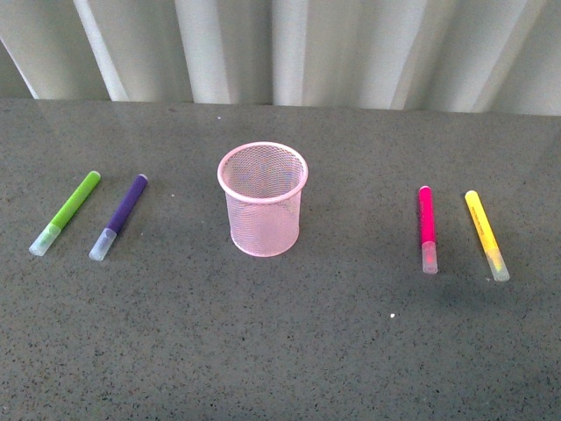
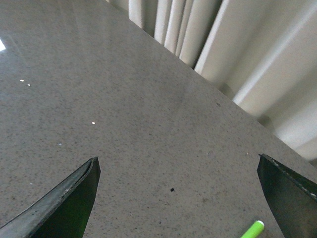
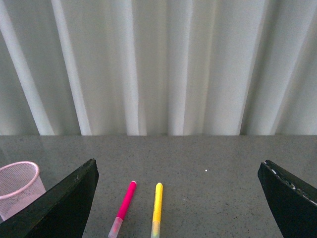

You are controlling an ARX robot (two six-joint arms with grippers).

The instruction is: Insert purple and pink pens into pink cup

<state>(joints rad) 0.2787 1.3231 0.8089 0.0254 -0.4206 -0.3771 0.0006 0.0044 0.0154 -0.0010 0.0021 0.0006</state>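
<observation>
**Mia:** What is on the far left of the grey speckled table (image 1: 280, 351)?

**Ben:** A lime-green marker pen (image 1: 67, 212). Just beside it lies the dark purple marker pen (image 1: 119, 216). Both lie flat and slant the same way, with their frosted caps toward the near edge.

**Mia:** And in the middle?

**Ben:** The light pink wire-mesh cup (image 1: 263, 230). It stands upright. Both task pens lie on the table, outside it.

**Mia:** What is on the right?

**Ben:** Well apart from the cup lies the magenta-pink marker pen (image 1: 427, 228), flat, with its cap toward the near edge. Near it, farther right, is a yellow marker pen (image 1: 486, 234).

**Mia:** What are the grippers doing?

**Ben:** The left gripper (image 2: 178, 198) has its two dark fingers spread wide over the table. It holds nothing. The green marker's tip shows near one finger. The right gripper (image 3: 176, 198) is spread wide too. The pink and yellow pens show between its fingers.

**Mia:** And at the back?

**Ben:** A white pleated curtain (image 1: 280, 44).
</observation>
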